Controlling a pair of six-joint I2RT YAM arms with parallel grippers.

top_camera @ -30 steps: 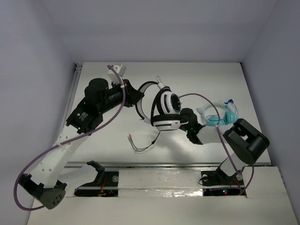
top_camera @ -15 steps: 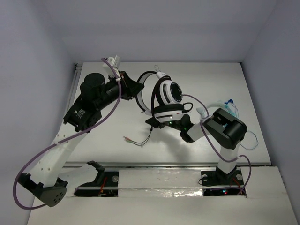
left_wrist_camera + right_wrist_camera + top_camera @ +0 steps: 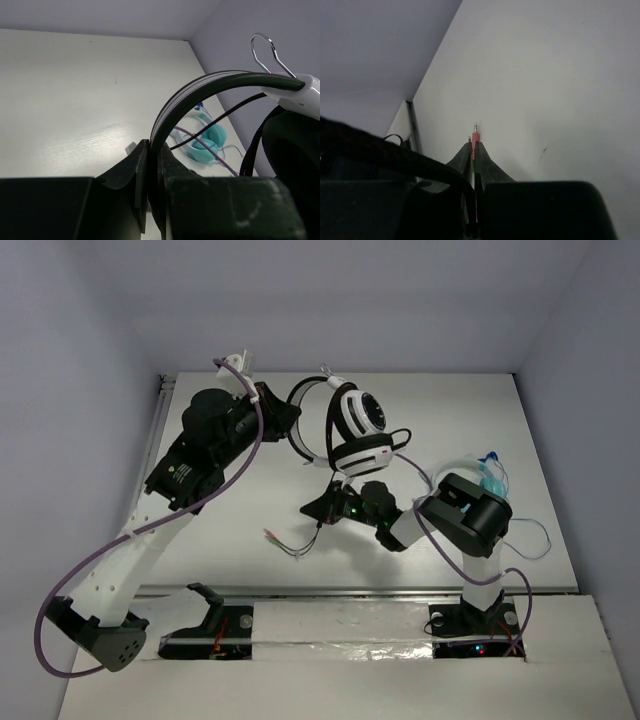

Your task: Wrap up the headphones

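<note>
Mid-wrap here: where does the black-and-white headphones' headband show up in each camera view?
Top external: headband arcs upper centre, its left end inside the left pincer.
Left wrist: headband curves up from between the shut fingers to the right.
Right wrist: not in it.
Shared landmark: the teal headphones, also in left wrist.

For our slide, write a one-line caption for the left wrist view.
Left gripper clamps the headphones by the black headband, teal headphones lying beyond on the white table.
</note>
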